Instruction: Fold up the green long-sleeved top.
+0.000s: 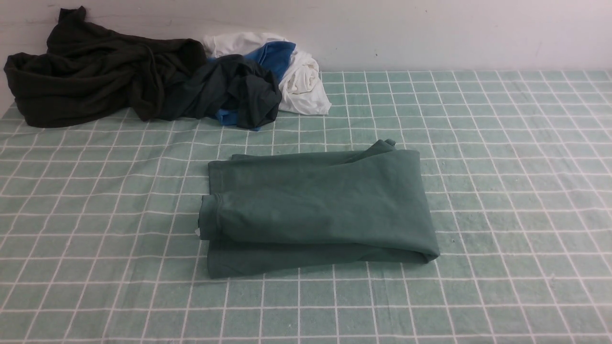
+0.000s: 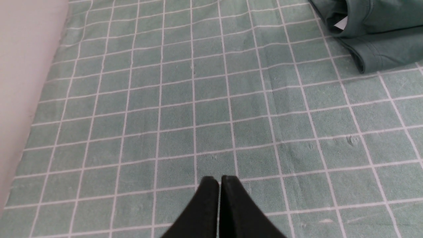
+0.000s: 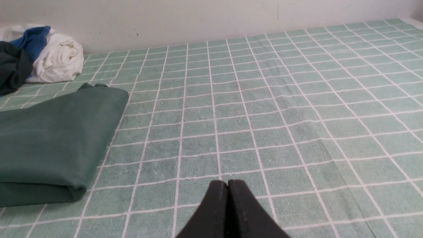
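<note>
The green long-sleeved top lies folded into a flat rectangle in the middle of the checked cloth, with a small white tag at its left edge. A corner of the top shows in the left wrist view, and its right side shows in the right wrist view. Neither arm appears in the front view. My left gripper is shut and empty above bare cloth, well away from the top. My right gripper is shut too, empty, over bare cloth beside the top.
A blackish-brown garment is heaped at the back left. Next to it lie a very dark garment and a white and blue bundle, against the wall. The checked green cloth covers the table.
</note>
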You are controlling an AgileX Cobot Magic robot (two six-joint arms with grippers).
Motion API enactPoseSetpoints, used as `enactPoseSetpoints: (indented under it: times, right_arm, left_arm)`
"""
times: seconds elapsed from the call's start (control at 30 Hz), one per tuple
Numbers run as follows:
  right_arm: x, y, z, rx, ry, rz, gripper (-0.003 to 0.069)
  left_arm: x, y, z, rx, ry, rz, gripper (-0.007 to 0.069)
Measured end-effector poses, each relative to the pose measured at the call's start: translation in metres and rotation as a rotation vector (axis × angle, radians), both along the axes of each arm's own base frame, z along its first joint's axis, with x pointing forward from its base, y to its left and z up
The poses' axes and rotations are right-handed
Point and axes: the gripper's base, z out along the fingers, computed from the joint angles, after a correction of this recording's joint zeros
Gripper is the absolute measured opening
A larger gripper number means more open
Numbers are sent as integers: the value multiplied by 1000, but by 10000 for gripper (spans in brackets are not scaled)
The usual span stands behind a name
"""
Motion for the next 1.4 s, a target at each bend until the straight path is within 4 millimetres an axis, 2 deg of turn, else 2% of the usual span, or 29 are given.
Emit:
enactPoseSetpoints:
  times: [0.5,0.57,0.7,0.83,0.9,0.97,1.0,1.13,1.23,1.4]
  right_arm:
    - [0,0,0,0,0,0,-14]
    - [0,0,0,0,0,0,-14]
    - [0,0,0,0,0,0,-14]
    - [0,0,0,0,0,0,-14]
    - [0,0,0,0,0,0,-14]
    - [0,0,0,0,0,0,-14]
    - [0,0,0,0,0,0,-14]
    - [0,0,0,0,0,0,-14]
    - [0,0,0,0,1,0,-14]
    - [0,0,0,-1,1,0,-14]
  left_arm:
    - [1,-1,1,-11,-13,-7,-3]
    - [4,-6,3,-48,-61,-40,-3]
    - [23,-15,3,-68,-265,-114,-3]
    - [40,-19,-13,-63,-403,-114,-3]
    - [48,-18,-38,-64,-435,-48,-3]
    - [50,-17,-48,-73,-432,-15,-3]
    - [52,-15,-66,-92,-417,38,-3]
    - [52,-12,-99,-100,-380,114,-3]
    - [52,-12,-109,-102,-358,117,-3]
    - [51,-13,-111,-114,-337,98,-3]
